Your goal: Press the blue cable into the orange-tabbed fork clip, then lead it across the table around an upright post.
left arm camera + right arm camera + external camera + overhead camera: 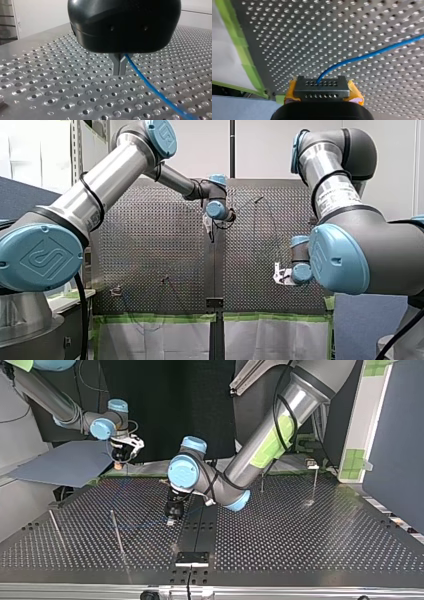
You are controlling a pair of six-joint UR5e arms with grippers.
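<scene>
The left gripper (119,72) pinches the blue cable (150,86) near the perforated table's (62,87) middle; the right gripper (322,90) clamps its end.

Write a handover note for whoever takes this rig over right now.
Left pincer: shut on the cable, low over the table near its middle.
Right pincer: shut on the cable further along, near the edge with the green tape.
Posts: upright; the cable is round none that I can see.
Done: both arms hold the cable. I cannot find the clip in any view.
Left: press the cable into the clip, then lead it round a post.
</scene>
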